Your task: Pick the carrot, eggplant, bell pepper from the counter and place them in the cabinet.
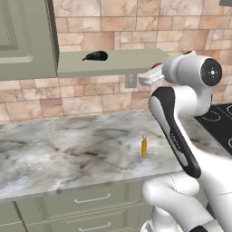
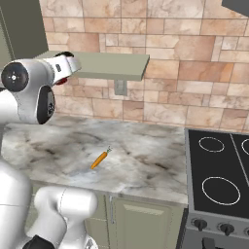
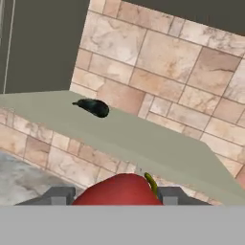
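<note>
Gripper [image 3: 116,195] clamping bell pepper [image 3: 119,192] between fingertips, hovering level with cabinet [image 3: 143,139] shelf edge. Eggplant [image 1: 95,55] lying on shelf, well apart from gripper. Carrot [image 1: 144,147] resting on counter [image 1: 68,149], below arm.

You have the eggplant [image 1: 95,55] lying on the cabinet [image 1: 113,63] shelf, toward its left end. Right of it, at the shelf's right end, the gripper [image 3: 116,194] holds the bell pepper [image 3: 119,191]. Below on the counter [image 1: 68,149], the carrot [image 1: 144,147] lies near the front edge, left of the stove [image 2: 219,170].
</note>
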